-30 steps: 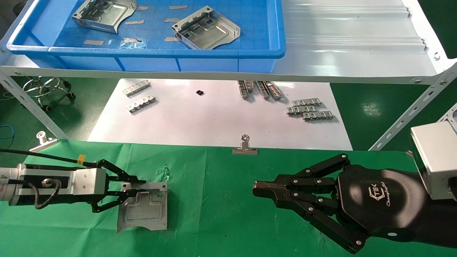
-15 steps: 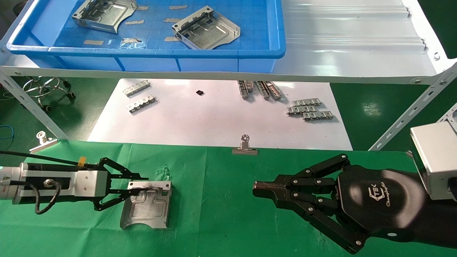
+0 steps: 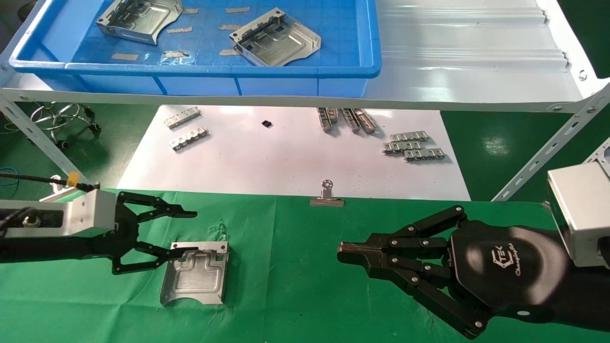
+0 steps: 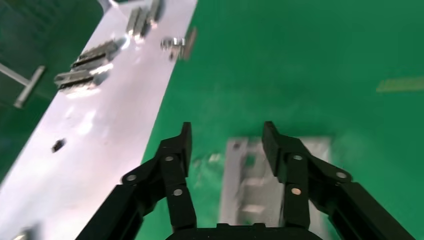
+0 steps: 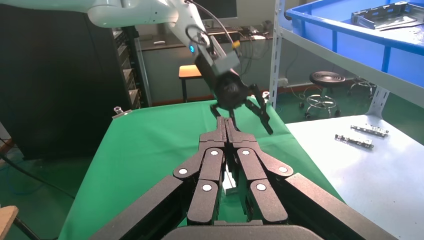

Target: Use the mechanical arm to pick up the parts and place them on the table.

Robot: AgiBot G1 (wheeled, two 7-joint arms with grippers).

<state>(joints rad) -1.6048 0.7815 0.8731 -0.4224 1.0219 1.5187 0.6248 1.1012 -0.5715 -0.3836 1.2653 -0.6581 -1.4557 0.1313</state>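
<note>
One silvery part [image 3: 195, 274] lies flat on the green table [image 3: 286, 257] at the front left; it also shows in the left wrist view [image 4: 272, 185]. My left gripper [image 3: 193, 230] is open and empty, lifted just above the part's far edge. Two more parts [image 3: 275, 37] [image 3: 138, 15] lie in the blue bin [image 3: 200, 71] on the shelf. My right gripper [image 3: 343, 252] is shut and empty, hovering over the table's right half, with its hexagonal black palm [image 3: 505, 267] behind. In the right wrist view its fingers [image 5: 227, 132] are pressed together.
A pale grey shelf [image 3: 467, 57] spans the back on angled legs [image 3: 548, 147]. Below it a white sheet [image 3: 286, 157] holds small toothed strips [image 3: 413, 146] [image 3: 186, 128]. Binder clips [image 3: 327, 195] [image 3: 59, 186] hold the cloth's far edge.
My left gripper let go of the part, opened wide and rose away from it toward the far edge. The part settled flat on the cloth. The right arm has not moved.
</note>
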